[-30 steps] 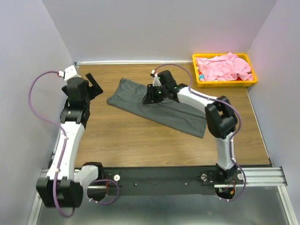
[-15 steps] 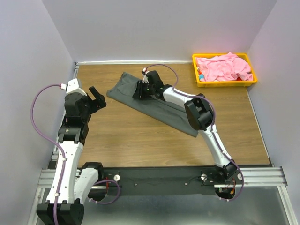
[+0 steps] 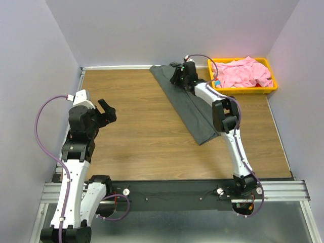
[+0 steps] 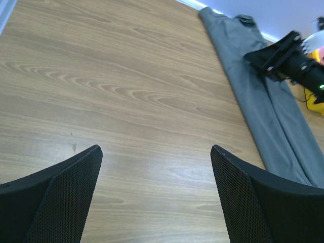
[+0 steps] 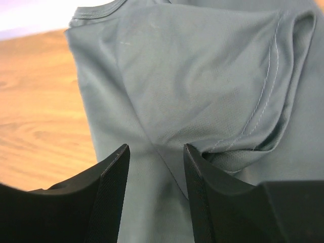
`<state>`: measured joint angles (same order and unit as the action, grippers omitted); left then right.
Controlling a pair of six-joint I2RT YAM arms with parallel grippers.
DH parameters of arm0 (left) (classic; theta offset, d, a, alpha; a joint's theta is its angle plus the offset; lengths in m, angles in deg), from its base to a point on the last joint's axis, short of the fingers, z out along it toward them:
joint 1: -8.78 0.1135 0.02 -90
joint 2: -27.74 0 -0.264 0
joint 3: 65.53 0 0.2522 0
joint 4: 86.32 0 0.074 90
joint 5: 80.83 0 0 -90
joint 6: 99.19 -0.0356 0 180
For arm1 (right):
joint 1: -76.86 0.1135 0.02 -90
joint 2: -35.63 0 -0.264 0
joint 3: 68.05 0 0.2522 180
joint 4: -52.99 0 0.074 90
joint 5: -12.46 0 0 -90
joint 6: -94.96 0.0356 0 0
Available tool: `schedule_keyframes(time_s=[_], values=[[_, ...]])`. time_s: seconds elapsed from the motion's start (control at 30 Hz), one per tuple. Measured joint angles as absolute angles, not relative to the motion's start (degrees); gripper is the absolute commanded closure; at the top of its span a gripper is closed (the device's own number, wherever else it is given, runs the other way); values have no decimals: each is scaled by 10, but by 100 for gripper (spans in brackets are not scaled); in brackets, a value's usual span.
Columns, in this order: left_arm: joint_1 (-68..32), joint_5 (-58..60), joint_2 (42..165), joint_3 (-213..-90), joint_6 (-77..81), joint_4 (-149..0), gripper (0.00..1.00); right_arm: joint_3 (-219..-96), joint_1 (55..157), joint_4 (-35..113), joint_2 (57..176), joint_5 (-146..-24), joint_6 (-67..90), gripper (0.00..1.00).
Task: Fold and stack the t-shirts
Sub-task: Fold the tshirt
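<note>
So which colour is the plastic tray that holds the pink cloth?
Yellow tray, clearest in the top external view.

The grey shirt [image 3: 188,106] lies folded in a long strip on the table [image 3: 136,131]. The pink shirt [image 3: 242,72] sits crumpled at the far right.

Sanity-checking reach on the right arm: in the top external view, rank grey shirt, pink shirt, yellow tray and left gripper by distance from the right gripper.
1. grey shirt: directly under the right gripper, at the far edge.
2/3. yellow tray and pink shirt: just to its right; shirt lies in the tray, too close to call.
4. left gripper: far left, mid-table.
</note>
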<state>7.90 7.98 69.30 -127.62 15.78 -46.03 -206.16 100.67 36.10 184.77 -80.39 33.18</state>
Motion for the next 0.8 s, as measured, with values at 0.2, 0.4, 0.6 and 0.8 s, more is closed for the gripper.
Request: schedule_keyframes(time_s=[0.2, 0.4, 0.6, 0.8], values=[[79, 66, 672, -1252, 158, -463, 4, -1909, 995, 340, 1698, -826, 284, 54], [76, 49, 680, -1252, 156, -472, 5, -1671, 1023, 320, 1463, -827, 263, 63], [75, 9, 708, -1239, 145, -482, 5, -1462, 1023, 255, 1348, -821, 273, 64], [74, -25, 721, -1219, 142, -484, 5, -1331, 1036, 183, 1288, -817, 295, 64]])
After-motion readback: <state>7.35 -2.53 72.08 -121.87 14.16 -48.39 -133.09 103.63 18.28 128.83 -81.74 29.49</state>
